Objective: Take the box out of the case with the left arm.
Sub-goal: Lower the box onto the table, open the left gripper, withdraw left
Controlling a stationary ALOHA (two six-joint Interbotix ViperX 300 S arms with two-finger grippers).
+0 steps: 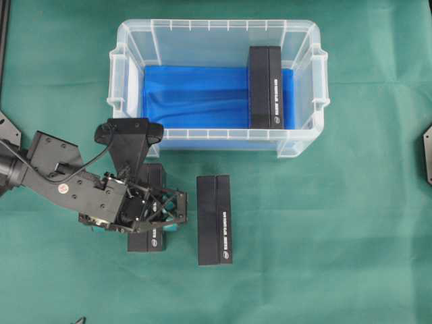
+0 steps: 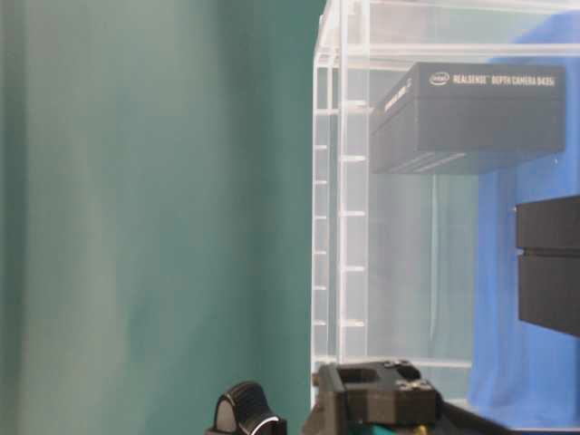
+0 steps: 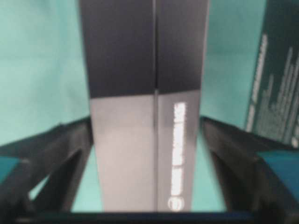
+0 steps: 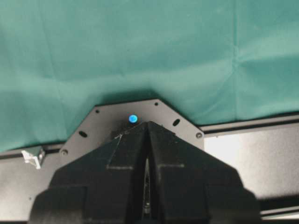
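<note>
The clear case (image 1: 128, 67) with its blue lining holds one black box (image 1: 265, 86) standing along its right wall. In front of the case, a second black box (image 1: 150, 177) lies on the green cloth under my left gripper (image 1: 146, 226). In the left wrist view this box (image 3: 140, 93) runs straight between the fingers (image 3: 70, 149), with a strip of cloth showing on each side. The left gripper (image 3: 147, 126) is open and not touching the box. My right gripper (image 4: 147, 128) is shut and empty, far from the case.
A third black box (image 1: 214, 219) lies on the cloth just right of the left gripper, seen at the right edge as the neighbouring box (image 3: 275, 79). The right gripper hangs over a black mounting plate (image 4: 103, 121). Green cloth covers the table.
</note>
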